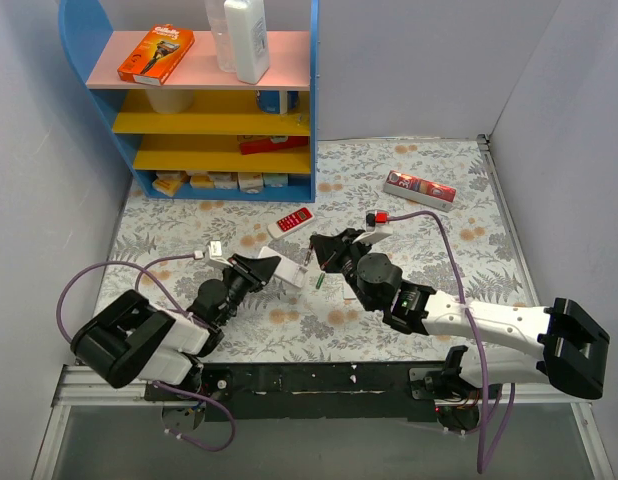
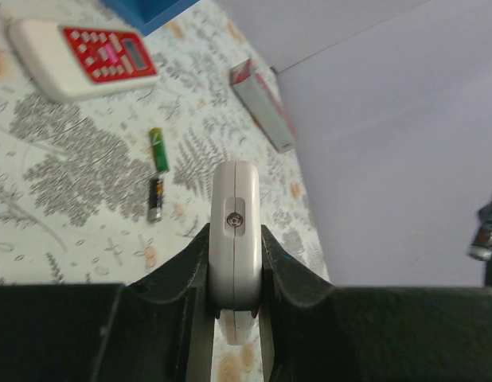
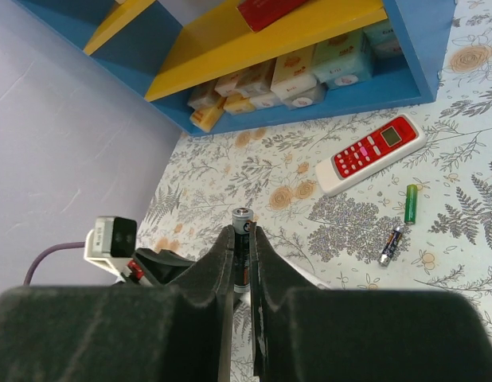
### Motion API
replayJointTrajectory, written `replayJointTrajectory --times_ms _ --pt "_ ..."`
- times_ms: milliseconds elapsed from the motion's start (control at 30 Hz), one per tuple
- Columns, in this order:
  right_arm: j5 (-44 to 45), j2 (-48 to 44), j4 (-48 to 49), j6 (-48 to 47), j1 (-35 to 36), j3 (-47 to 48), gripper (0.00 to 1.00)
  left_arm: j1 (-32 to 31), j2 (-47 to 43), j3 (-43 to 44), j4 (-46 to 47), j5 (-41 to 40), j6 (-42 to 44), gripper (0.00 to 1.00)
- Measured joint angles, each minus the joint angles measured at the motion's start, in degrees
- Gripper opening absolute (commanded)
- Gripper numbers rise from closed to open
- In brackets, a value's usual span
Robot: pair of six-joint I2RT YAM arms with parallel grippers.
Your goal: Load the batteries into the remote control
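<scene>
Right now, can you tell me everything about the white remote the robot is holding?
The remote control is white-grey, smooth like plastic, with rounded edges. The left wrist view shows it end-on: a small round bulb sits in an oblong window on its tip. The left fingers squeeze it from both sides, holding it above the flowery table. Its buttons are hidden.

We see the narrow end and long back of the white-grey oblong remote control (image 2: 234,239); its lower part is hidden between the black fingers (image 2: 182,274) of the left gripper (image 2: 234,235). The slim dark cylindrical battery (image 3: 243,227) shows just its metallic top above the black fingers (image 3: 217,267) of the right gripper (image 3: 241,232). At the left wrist view's right edge, 1 blurred dark object (image 2: 486,227) is cut off, unidentifiable to us.
</scene>
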Motion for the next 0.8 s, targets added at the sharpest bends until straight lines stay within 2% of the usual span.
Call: replayJointTrajectory --times_ms 167,433,800 --pt "-0.1 1.0 0.5 0.0 0.0 0.1 0.01 0.0 4.0 0.0 -0.2 1.6 1.2 0.00" --pt "-0.6 1.0 -2.2 3.0 0.0 0.1 0.01 0.0 -4.0 0.0 0.5 2.6 4.1 0.00" --pt "-3.9 1.0 -2.8 4.6 0.0 0.1 0.01 0.0 -9.9 0.0 0.6 4.8 4.7 0.00"
